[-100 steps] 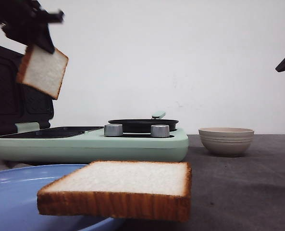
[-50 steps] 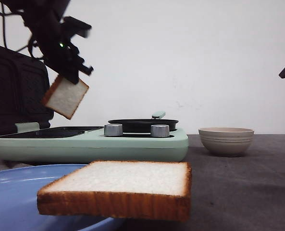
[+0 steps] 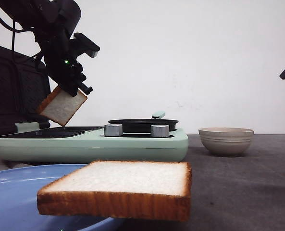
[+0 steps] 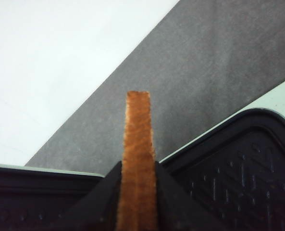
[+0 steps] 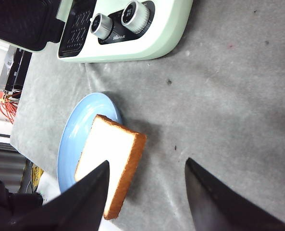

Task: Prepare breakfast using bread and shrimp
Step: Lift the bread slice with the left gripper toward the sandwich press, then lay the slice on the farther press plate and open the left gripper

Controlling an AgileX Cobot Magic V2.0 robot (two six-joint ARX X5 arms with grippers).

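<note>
Grey table, white wall, possibly matte.

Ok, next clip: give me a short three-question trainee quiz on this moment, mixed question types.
1. True or false: the left end effector is shut on a slice of bread.
2. Multiple choice: the other bread slice lies on A) the beige bowl, B) the blue plate, C) the black frying pan.
3. Fill in: the right end effector is ____ and holds nothing.

Key: 1 true; 2 B, with one edge overhanging the plate's rim; 3 open.
</note>
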